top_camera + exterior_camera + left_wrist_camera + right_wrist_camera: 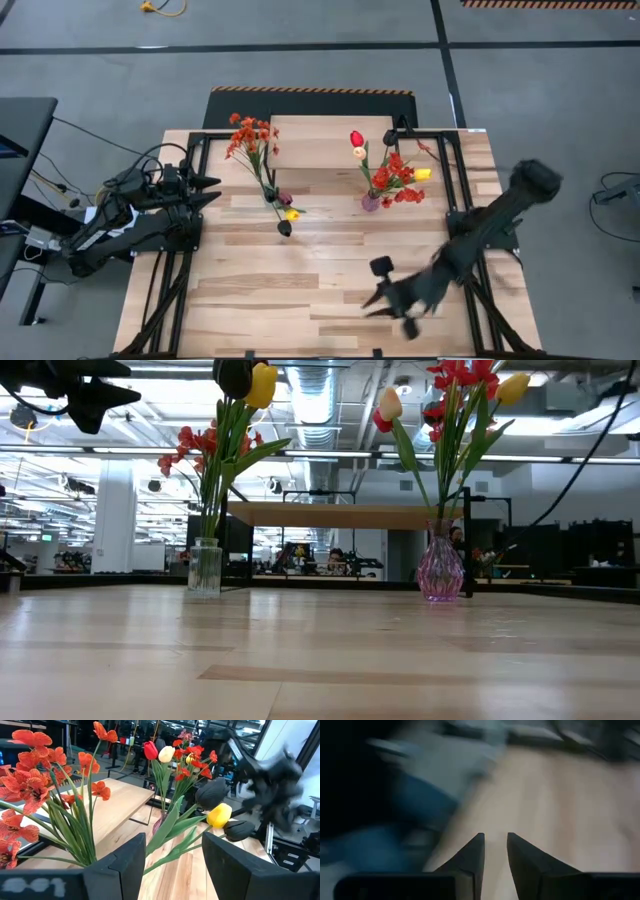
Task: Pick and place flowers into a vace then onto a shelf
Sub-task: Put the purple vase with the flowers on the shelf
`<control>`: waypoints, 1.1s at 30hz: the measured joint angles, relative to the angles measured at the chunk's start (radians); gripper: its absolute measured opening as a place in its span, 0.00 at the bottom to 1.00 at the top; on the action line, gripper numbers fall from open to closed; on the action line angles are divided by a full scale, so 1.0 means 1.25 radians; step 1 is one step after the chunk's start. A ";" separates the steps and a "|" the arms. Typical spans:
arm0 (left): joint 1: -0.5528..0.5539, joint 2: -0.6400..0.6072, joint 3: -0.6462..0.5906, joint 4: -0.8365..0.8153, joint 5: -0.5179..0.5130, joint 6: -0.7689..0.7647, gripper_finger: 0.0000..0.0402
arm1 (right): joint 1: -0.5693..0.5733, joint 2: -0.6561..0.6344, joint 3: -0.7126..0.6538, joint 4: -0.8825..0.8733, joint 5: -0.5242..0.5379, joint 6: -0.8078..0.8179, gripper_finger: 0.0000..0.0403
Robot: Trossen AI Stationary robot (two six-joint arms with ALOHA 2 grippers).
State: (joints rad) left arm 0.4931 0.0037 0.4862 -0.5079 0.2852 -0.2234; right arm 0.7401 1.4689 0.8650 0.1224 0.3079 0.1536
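Note:
Two vases stand on the slatted table in front of the shelf (330, 140), a light plank on black legs at the far middle. The clear glass vase (205, 567) holds red-orange blossoms (248, 135) plus a yellow tulip (218, 815) and dark tulips. The pink vase (441, 570) holds red, cream and yellow tulips with red blossoms (395, 180). My left gripper (212, 190) stands open at the table's left, pointing level at the clear vase's flowers, apart from them. My right gripper (372, 303) is blurred above the near right of the table. Its fingers (472, 852) are a little apart with nothing between them.
Black frame bars (455, 190) run along the table's left and right sides and beside the shelf. Bare wood (290, 290) lies between the vases and the near edge. The low view shows a room with desks beyond the table.

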 joint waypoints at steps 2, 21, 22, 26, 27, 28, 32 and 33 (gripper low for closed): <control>0.000 0.000 0.000 0.000 -0.001 0.000 0.46 | -0.037 -0.099 0.000 -0.009 -0.157 -0.060 0.19; 0.000 0.000 0.000 0.002 -0.005 0.026 0.46 | 0.125 -0.379 -0.392 -0.154 0.629 0.341 0.16; 0.000 0.000 0.000 0.002 -0.005 0.029 0.46 | 0.114 -0.370 -0.401 -0.153 0.645 0.356 0.16; 0.000 0.000 0.000 0.005 -0.005 0.035 0.46 | 0.066 -0.330 -0.437 -0.154 0.695 0.431 0.16; 0.000 0.000 0.000 0.005 -0.005 0.035 0.46 | 0.052 -0.318 -0.444 -0.155 0.697 0.455 0.16; 0.000 0.000 0.000 0.005 -0.005 0.035 0.46 | 0.038 -0.302 -0.449 -0.155 0.697 0.481 0.17; 0.000 0.000 0.000 0.005 -0.007 0.036 0.46 | -0.020 -0.231 -0.450 -0.136 0.702 0.550 0.24; 0.000 0.000 0.000 0.005 -0.007 0.036 0.46 | -0.034 -0.213 -0.450 -0.122 0.704 0.556 0.26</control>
State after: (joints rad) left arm 0.4934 0.0040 0.4866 -0.5018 0.2764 -0.1787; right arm 0.6978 1.2032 0.3019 -0.0296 1.1882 0.8481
